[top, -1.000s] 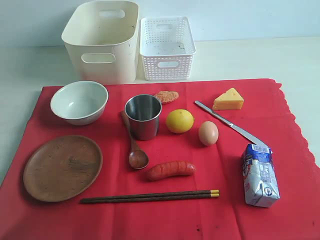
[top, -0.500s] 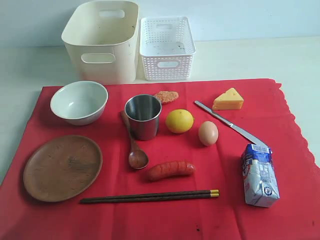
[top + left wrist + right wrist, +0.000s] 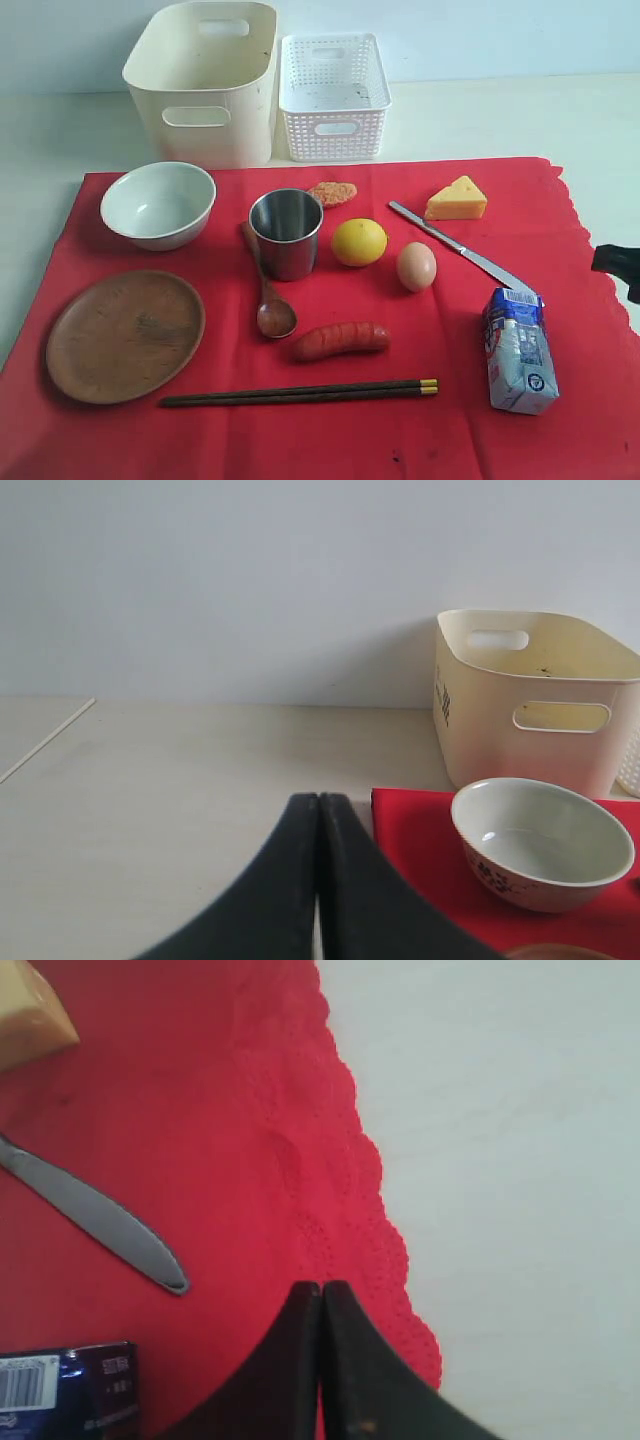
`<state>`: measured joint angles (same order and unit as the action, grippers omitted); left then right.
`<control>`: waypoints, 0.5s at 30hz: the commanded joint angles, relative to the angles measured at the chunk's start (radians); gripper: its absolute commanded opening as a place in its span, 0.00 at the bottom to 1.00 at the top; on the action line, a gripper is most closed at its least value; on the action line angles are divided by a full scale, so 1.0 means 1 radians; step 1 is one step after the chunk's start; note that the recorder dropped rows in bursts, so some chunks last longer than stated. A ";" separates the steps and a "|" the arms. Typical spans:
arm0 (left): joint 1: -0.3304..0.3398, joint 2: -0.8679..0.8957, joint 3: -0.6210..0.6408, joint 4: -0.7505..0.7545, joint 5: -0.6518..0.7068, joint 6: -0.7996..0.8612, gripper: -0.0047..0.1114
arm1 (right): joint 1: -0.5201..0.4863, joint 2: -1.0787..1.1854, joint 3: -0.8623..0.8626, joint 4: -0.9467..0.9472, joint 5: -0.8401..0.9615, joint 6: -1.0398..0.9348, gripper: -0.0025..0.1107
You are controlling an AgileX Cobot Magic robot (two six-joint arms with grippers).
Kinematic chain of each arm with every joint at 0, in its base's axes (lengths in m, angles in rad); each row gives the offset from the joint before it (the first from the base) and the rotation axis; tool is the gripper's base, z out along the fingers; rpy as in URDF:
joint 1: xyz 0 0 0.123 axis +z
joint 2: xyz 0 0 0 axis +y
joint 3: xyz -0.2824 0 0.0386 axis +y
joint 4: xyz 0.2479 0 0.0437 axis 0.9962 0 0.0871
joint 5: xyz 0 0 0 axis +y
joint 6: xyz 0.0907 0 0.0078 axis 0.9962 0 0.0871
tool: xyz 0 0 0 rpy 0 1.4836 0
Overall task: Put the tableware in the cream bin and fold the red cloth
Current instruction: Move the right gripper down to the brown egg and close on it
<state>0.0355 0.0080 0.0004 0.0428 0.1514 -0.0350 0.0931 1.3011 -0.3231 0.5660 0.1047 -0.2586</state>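
On the red cloth (image 3: 400,430) lie the pale bowl (image 3: 158,204), wooden plate (image 3: 125,335), steel cup (image 3: 286,232), wooden spoon (image 3: 270,290), chopsticks (image 3: 300,392) and silver knife (image 3: 460,250). The cream bin (image 3: 205,80) stands behind the cloth. My right gripper (image 3: 618,264) enters at the right edge over the cloth's scalloped side; it (image 3: 321,1288) is shut and empty, near the knife (image 3: 95,1222). My left gripper (image 3: 318,800) is shut and empty, off the cloth's corner (image 3: 410,830), beside the bowl (image 3: 540,842) and bin (image 3: 535,695).
A white lattice basket (image 3: 334,95) stands right of the bin. Lemon (image 3: 359,241), egg (image 3: 416,266), sausage (image 3: 341,340), cheese (image 3: 456,199), a fried piece (image 3: 332,193) and a milk carton (image 3: 520,350) lie on the cloth. Bare table (image 3: 600,130) at right.
The right gripper has come into the exterior view at the right edge; earlier it was out of sight. The objects have not moved.
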 commanded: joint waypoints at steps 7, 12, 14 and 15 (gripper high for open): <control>0.003 -0.003 0.000 -0.005 -0.004 0.000 0.04 | 0.195 0.159 -0.075 0.004 -0.098 -0.011 0.11; 0.003 -0.003 0.000 -0.005 -0.004 0.000 0.04 | 0.255 0.201 -0.128 0.004 -0.113 -0.011 0.32; 0.003 -0.003 0.000 -0.005 -0.004 0.000 0.04 | 0.288 0.215 -0.150 0.000 -0.105 -0.011 0.41; 0.003 -0.003 0.000 -0.005 -0.004 0.000 0.04 | 0.302 0.222 -0.158 0.000 -0.096 -0.017 0.44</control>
<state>0.0355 0.0080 0.0004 0.0428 0.1514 -0.0350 0.3622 1.5057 -0.4554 0.5699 0.0000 -0.2598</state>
